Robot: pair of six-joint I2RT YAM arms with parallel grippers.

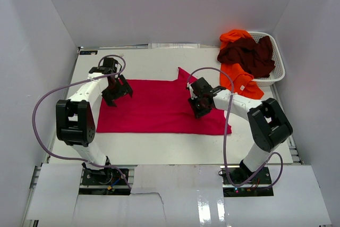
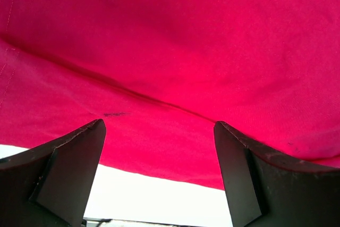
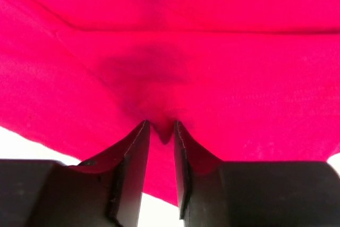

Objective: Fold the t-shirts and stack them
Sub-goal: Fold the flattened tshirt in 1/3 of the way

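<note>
Here the right gripper [image 3: 159, 126], bent low, pinches a fold of the crimson t-shirt [image 1: 159, 104] on the table [image 1: 159, 150]; the left gripper [image 2: 159, 122] hangs spread above it. The basket [image 1: 278, 73] holds the maroon t-shirt [image 1: 247, 54] and the orange t-shirt [image 1: 241, 81].

From high above the near edge we look down across the whole surface [image 1: 159, 147]. Each wrist view sits very close over the red t-shirt [image 1: 159, 104], which all three views share.
</note>
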